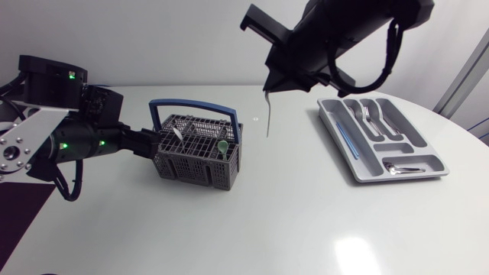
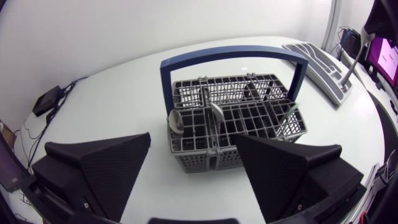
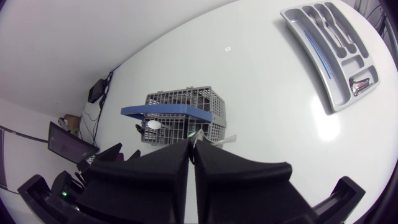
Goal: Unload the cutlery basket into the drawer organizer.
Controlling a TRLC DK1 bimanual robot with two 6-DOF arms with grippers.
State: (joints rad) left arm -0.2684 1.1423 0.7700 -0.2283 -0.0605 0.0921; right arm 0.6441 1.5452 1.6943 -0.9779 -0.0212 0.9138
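The right gripper (image 3: 191,144) hangs above and beside the cutlery basket (image 1: 200,163), clenched on a thin utensil (image 1: 268,116). The left gripper (image 2: 193,138) gapes just beside the basket.

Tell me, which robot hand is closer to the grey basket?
Left. The left gripper is right beside the basket, fingers open. The right gripper is up high, away from it toward the organizer, holding a piece of cutlery.

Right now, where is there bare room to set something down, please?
Bare: the table's front, and between basket and organizer, under the cutlery my right pincer holds. Crowded: left of the basket, by my left pincer.
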